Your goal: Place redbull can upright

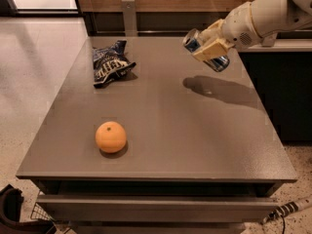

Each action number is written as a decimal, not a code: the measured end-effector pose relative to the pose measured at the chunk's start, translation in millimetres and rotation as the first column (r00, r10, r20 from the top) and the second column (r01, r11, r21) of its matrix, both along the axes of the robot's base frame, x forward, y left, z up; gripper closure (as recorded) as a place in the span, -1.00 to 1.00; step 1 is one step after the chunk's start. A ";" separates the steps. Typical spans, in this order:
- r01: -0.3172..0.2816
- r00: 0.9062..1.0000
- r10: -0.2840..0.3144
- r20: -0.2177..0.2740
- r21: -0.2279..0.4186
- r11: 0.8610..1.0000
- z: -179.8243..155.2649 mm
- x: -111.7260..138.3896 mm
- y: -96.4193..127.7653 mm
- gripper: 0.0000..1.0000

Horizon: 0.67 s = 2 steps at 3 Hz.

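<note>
Tool [207,49] clamped on tilted redbull can [220,63], aloft over table [195,130] far corner, snack bag [109,65] and orange [110,137] well apart.

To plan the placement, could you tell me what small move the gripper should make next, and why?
Probably rotate the wrist until the slim blue-and-silver redbull can stands upright: the gripper holds it tilted, nearly sideways, in the air over the far right of the grey table.
</note>
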<state>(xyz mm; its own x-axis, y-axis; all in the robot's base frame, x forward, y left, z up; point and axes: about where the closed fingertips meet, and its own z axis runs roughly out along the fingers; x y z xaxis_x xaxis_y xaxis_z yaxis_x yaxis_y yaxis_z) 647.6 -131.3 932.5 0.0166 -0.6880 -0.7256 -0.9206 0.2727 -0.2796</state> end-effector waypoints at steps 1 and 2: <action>-0.010 0.999 0.005 0.035 0.147 0.989 13.7 1.2 7.2 1.00; -0.028 0.998 0.014 0.055 0.274 0.961 23.5 1.9 14.9 1.00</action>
<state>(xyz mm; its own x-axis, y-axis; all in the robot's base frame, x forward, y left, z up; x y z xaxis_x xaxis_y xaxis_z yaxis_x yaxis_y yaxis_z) 649.5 -116.4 956.0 0.0718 -0.4611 -0.8844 -0.9131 0.3264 -0.2443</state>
